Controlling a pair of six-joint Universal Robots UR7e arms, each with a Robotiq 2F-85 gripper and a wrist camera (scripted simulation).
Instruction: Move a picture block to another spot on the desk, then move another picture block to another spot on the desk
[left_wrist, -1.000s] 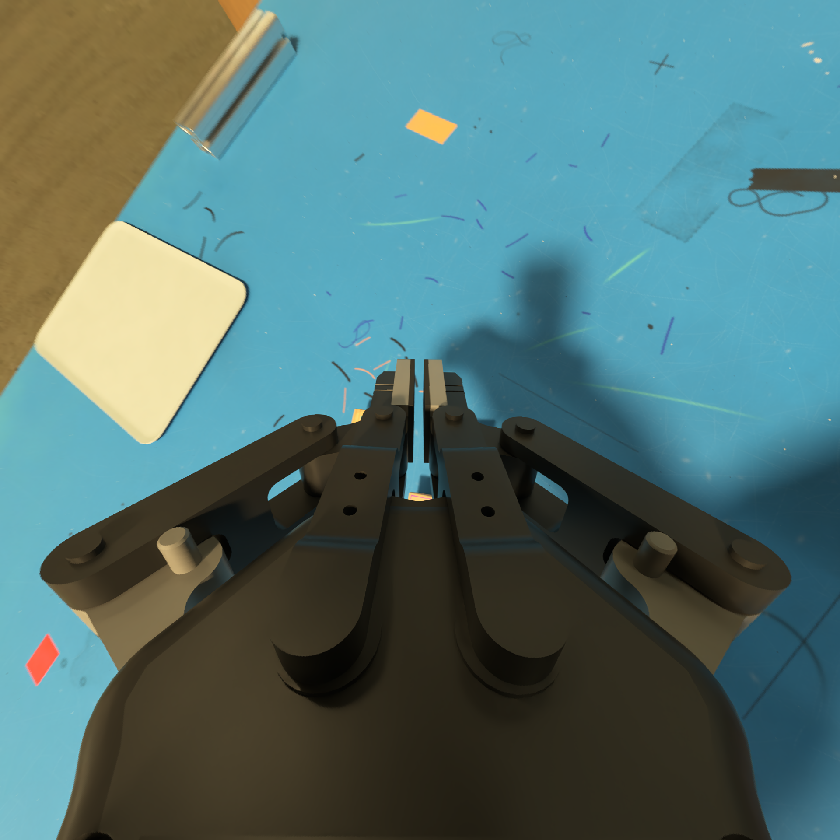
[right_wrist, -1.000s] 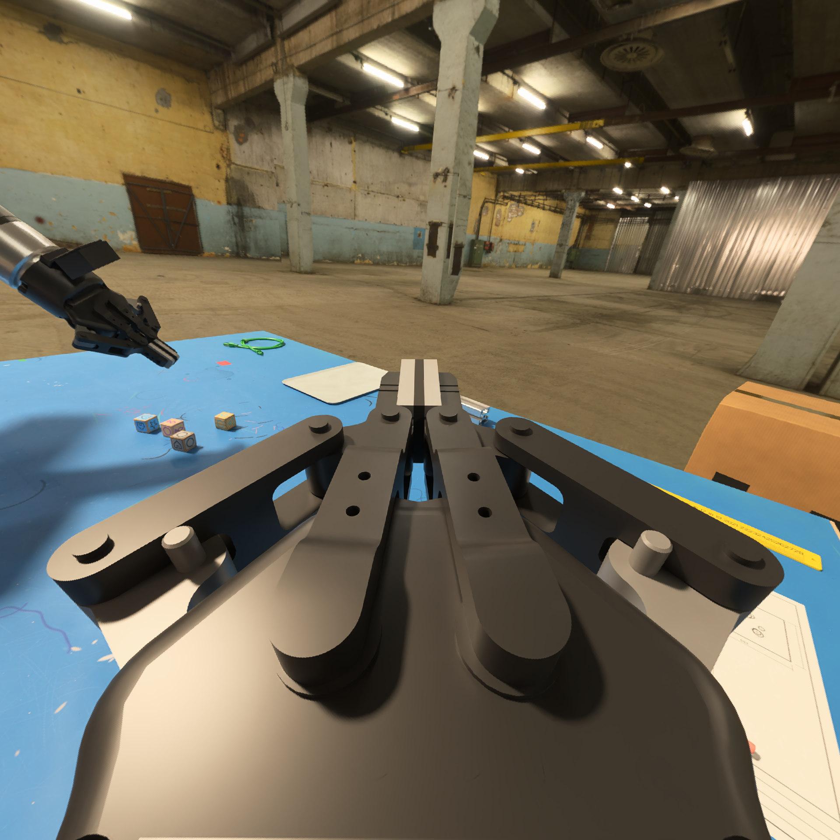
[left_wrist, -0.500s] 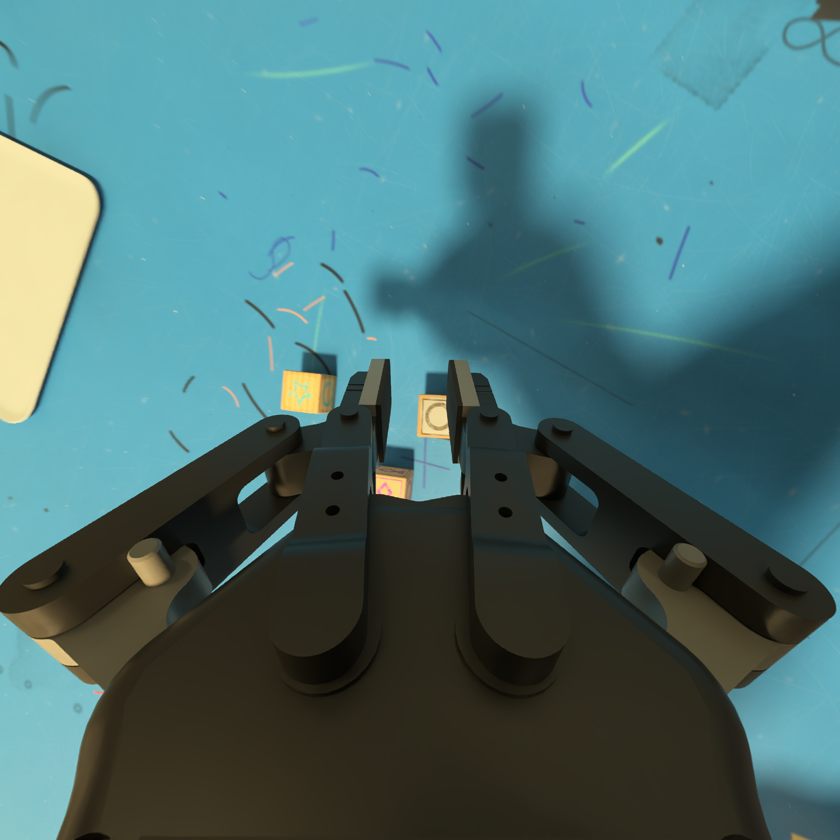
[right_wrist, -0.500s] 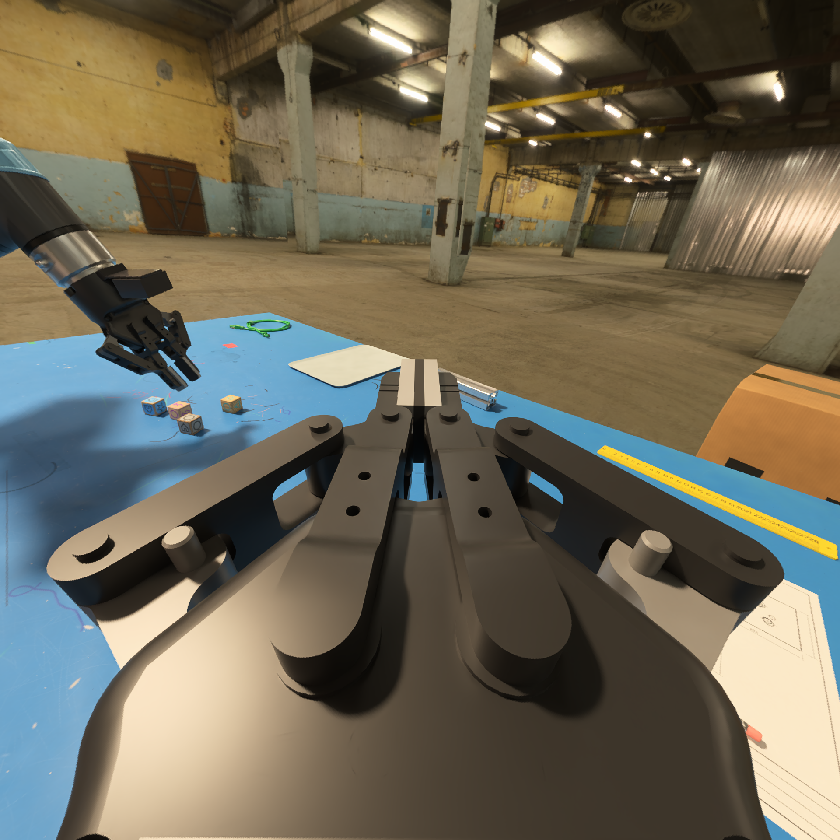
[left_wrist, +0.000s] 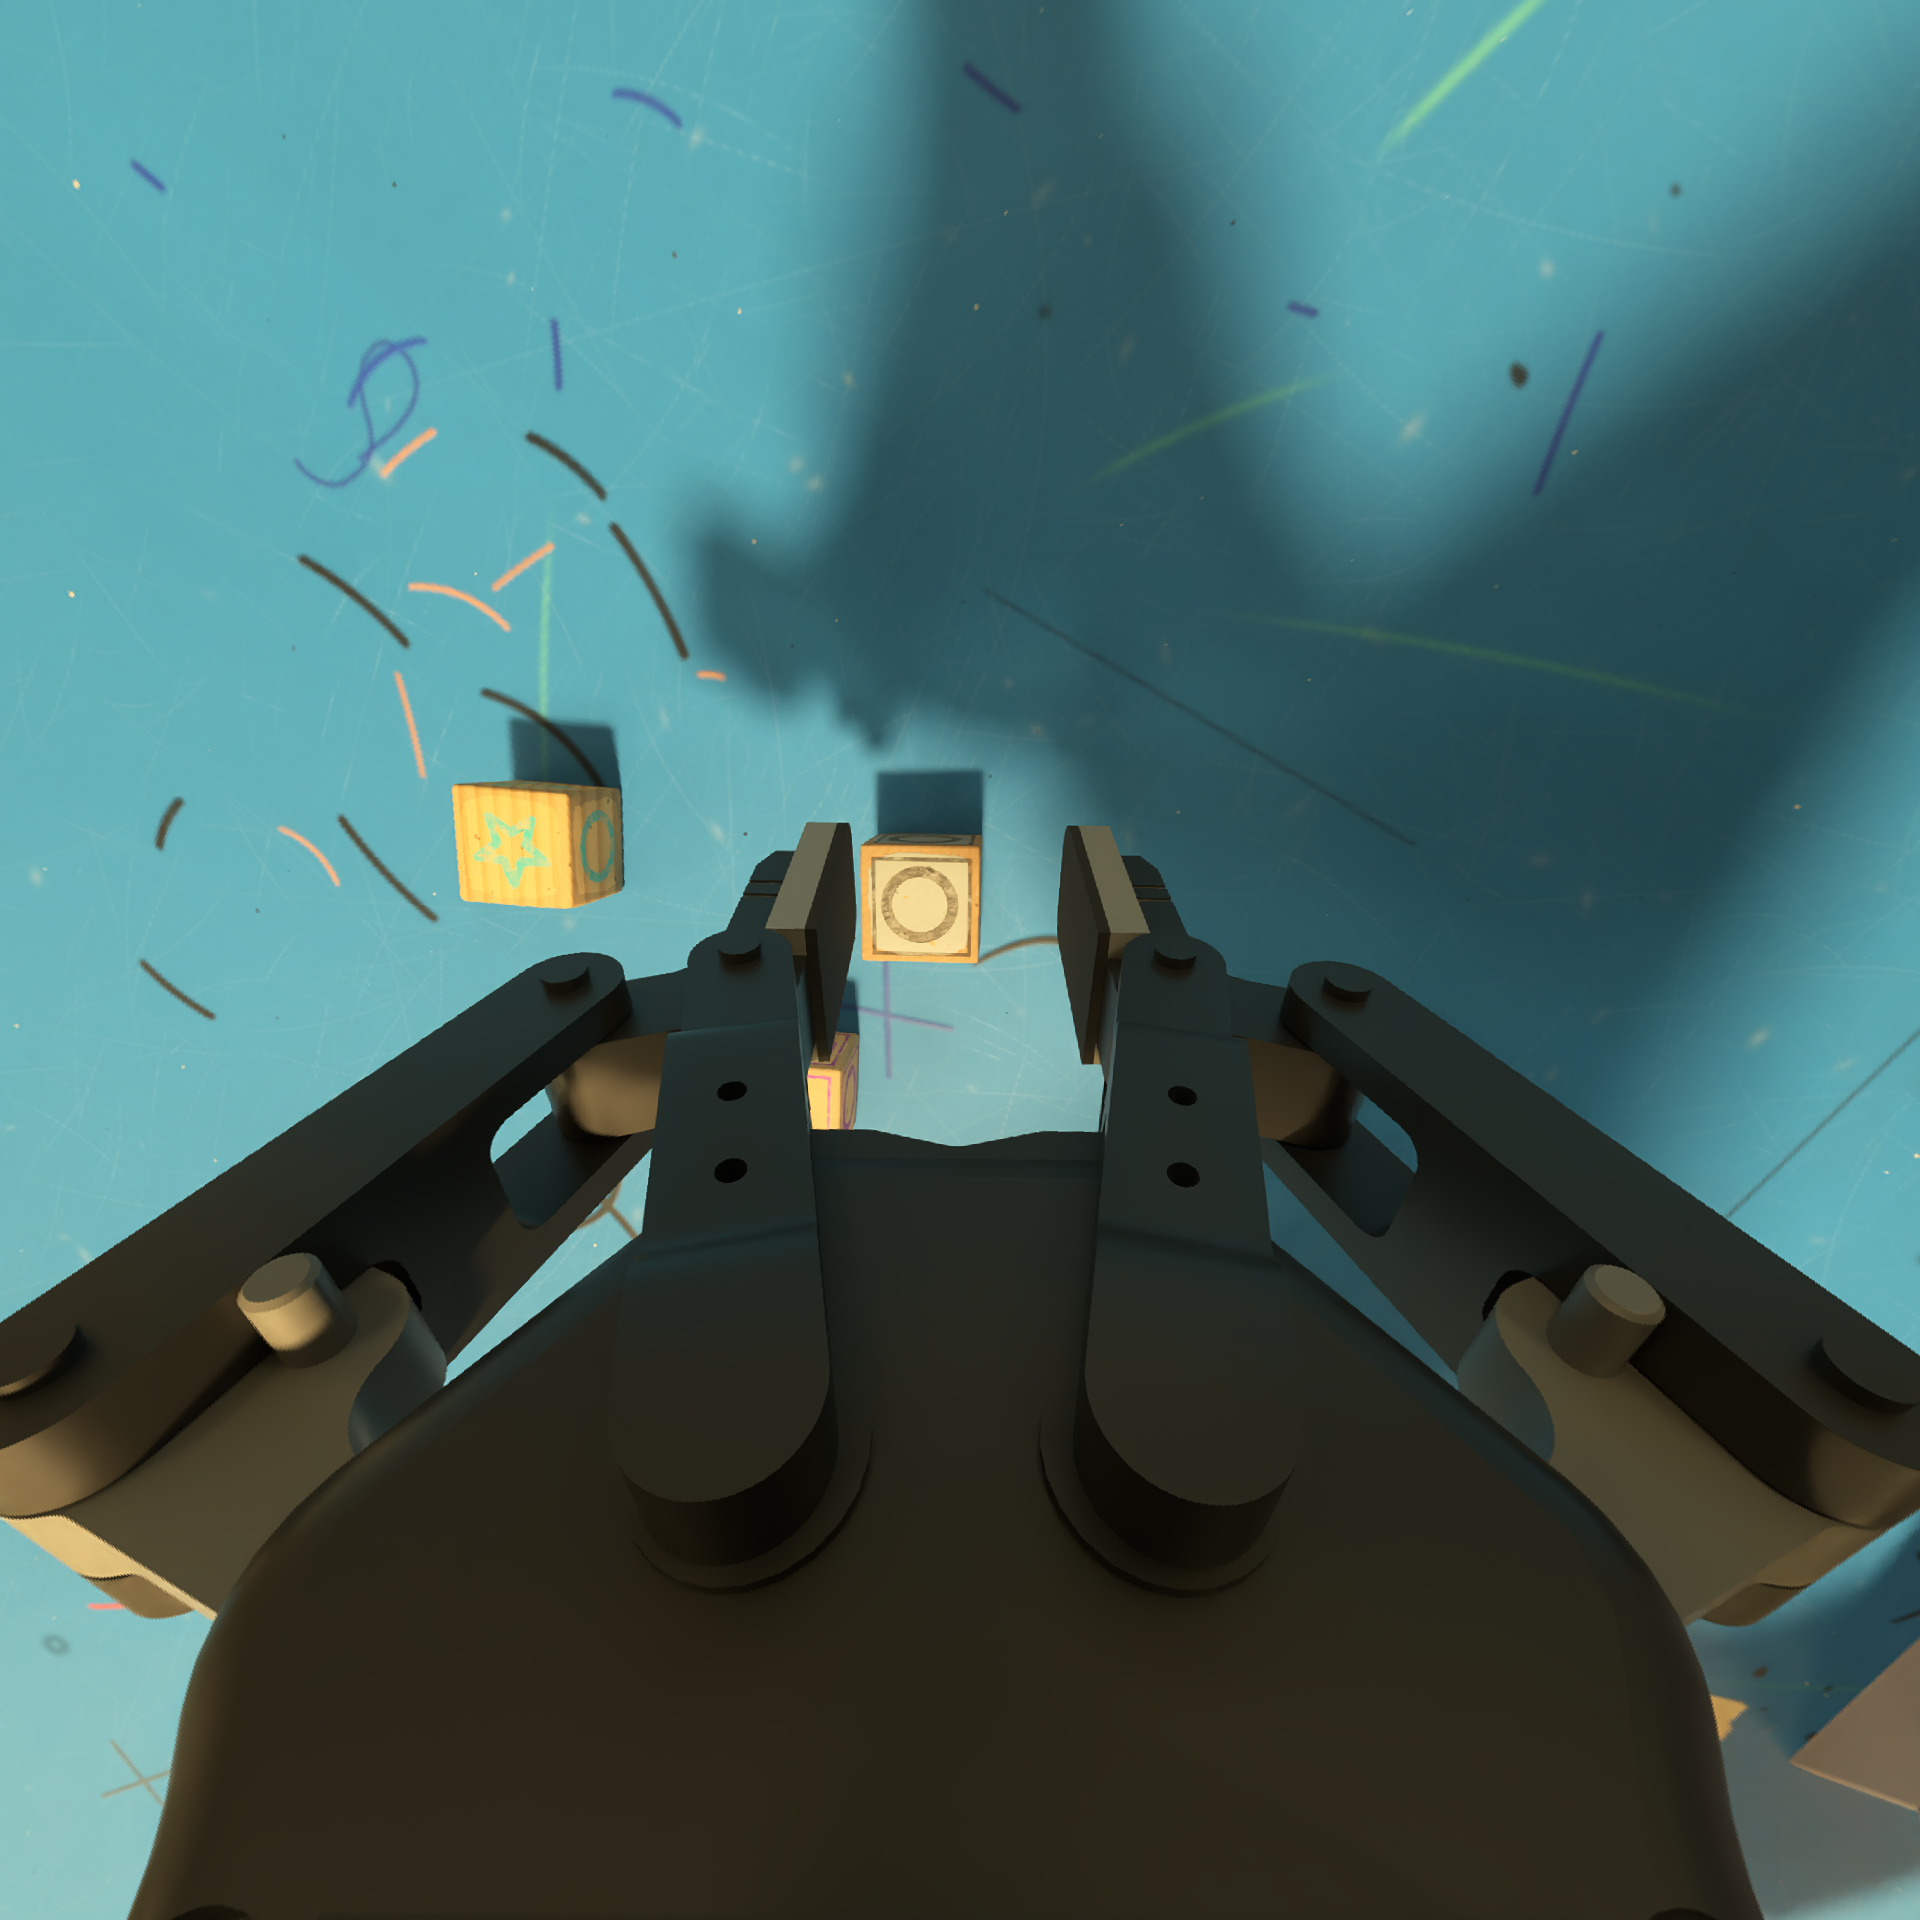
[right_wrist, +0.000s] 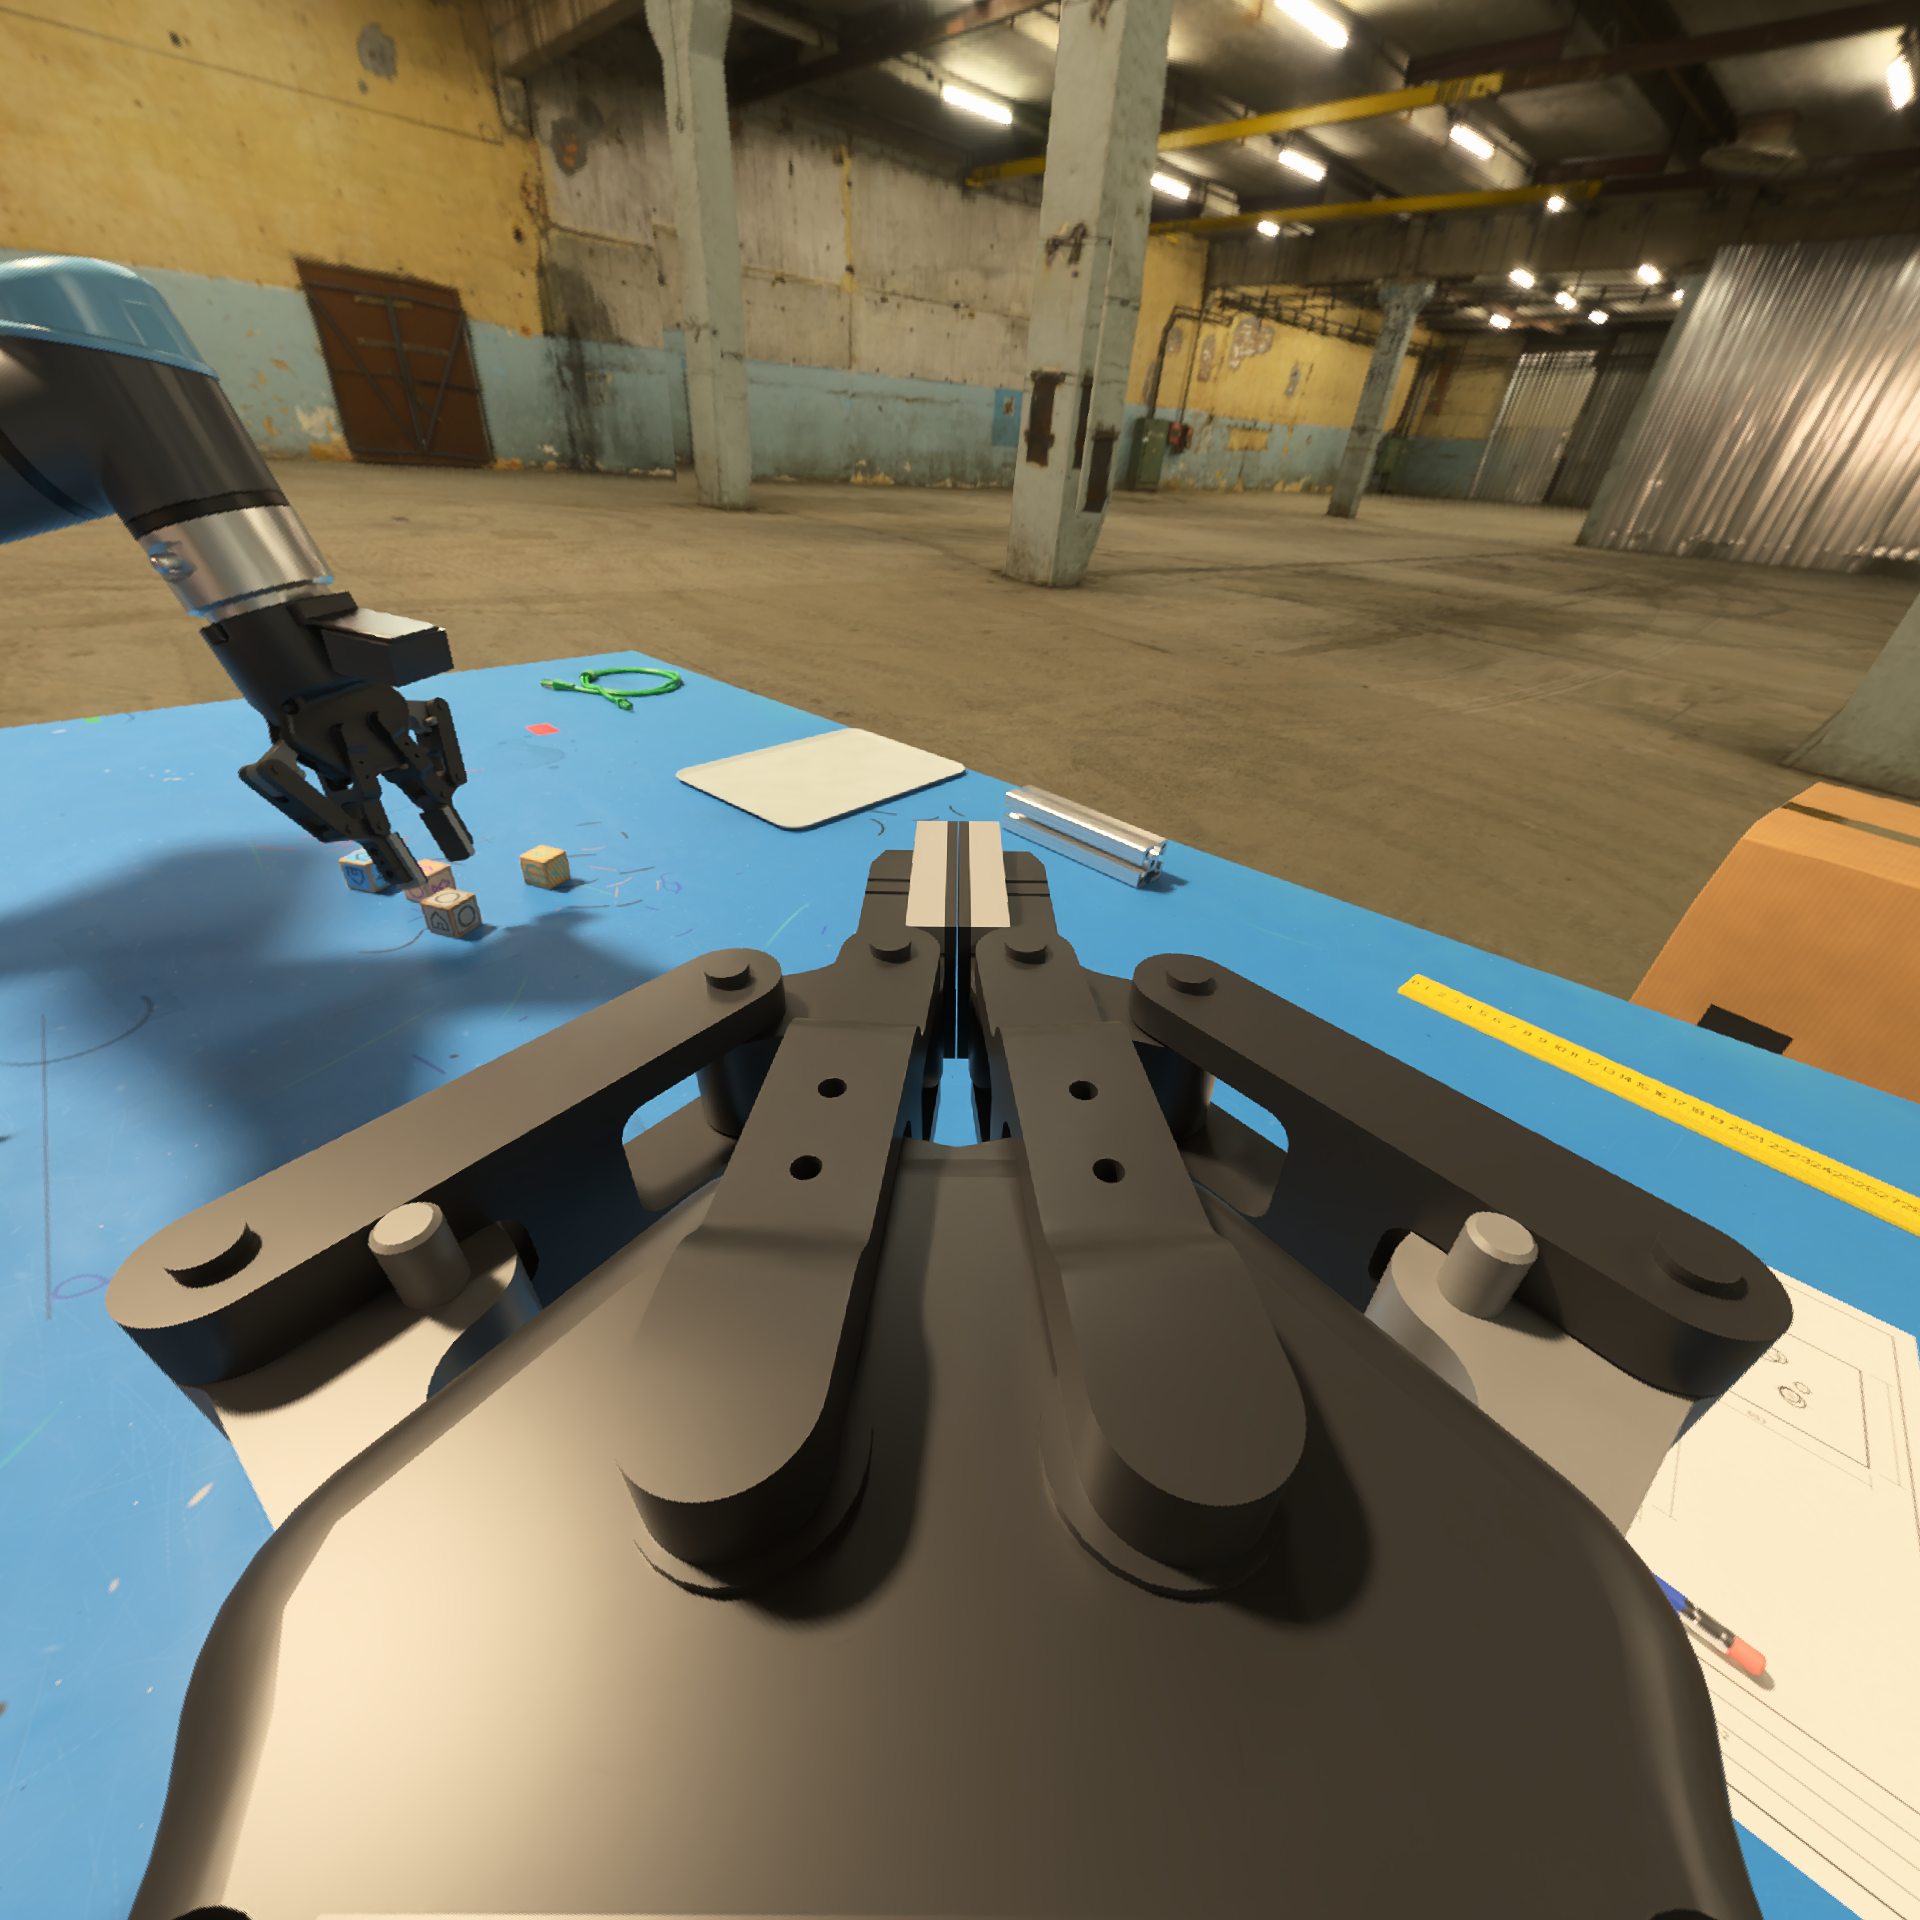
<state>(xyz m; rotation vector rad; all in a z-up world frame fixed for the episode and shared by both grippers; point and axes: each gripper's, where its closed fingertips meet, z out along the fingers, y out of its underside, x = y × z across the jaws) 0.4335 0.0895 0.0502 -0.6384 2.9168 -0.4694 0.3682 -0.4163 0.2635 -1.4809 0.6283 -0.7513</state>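
In the left wrist view my left gripper (left_wrist: 951, 904) is open and empty, pointing down at the blue desk (left_wrist: 1299, 208). A wooden picture block with a ring on top (left_wrist: 920, 899) shows between its fingertips, closer to the left finger. A star block (left_wrist: 535, 844) sits apart to the left. A pink-marked block (left_wrist: 834, 1081) is mostly hidden behind the left finger. The right wrist view shows the left gripper (right_wrist: 428, 854) low over the block cluster: a blue block (right_wrist: 361, 871), the ring block (right_wrist: 452, 914) and the pink-marked block. My right gripper (right_wrist: 954, 873) is shut and empty, well away from the blocks.
A white pad (right_wrist: 821, 774), an aluminium bar (right_wrist: 1086, 847) and a green cable (right_wrist: 613, 684) lie near the far desk edge. A yellow ruler (right_wrist: 1662, 1101), a paper sheet (right_wrist: 1818, 1507) and a pen (right_wrist: 1714, 1636) lie right. A cardboard box (right_wrist: 1787, 935) stands beyond the desk.
My left gripper has opened wide and come down over the blocks, so the ring block now sits between its fingertips. The right gripper stays shut and has tilted slightly.
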